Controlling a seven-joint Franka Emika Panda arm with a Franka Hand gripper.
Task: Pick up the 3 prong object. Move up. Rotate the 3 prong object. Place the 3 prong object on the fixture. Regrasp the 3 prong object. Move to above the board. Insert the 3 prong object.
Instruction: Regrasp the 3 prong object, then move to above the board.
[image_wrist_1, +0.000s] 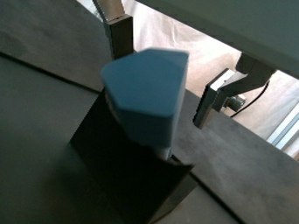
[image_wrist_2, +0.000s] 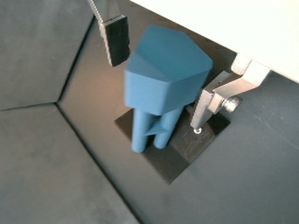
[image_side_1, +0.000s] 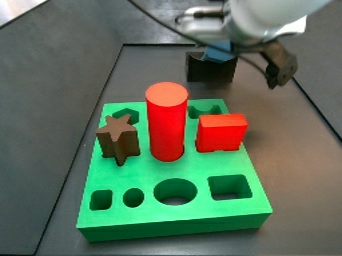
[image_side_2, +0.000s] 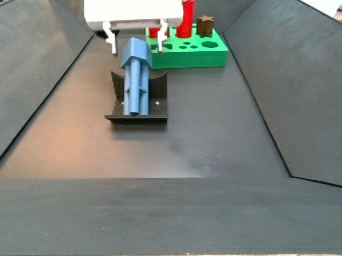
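The slate-blue elongated plastic 3 prong object (image_side_2: 136, 72) is being supported on the dark L-shaped fixture (image_side_2: 139, 110), leaning up against its bracket, with its prongs directed downward toward the base plate in a wrist view (image_wrist_2: 149, 133). The gripper (image_wrist_2: 158, 74) is being kept around the upper part of the piece. Its flat silver fingers (image_wrist_2: 115, 38) are being held apart, and a small gap is being seen between each dark pad and the blue piece in both wrist views, so the piece is not being clamped. The large bright green square board (image_side_1: 201, 215) is lying near the fixture. A red plastic cylinder (image_side_1: 166, 120), a red rectangular block (image_side_1: 222, 132) and a brown star-shaped block (image_side_1: 118, 136) are being carried in its holes.
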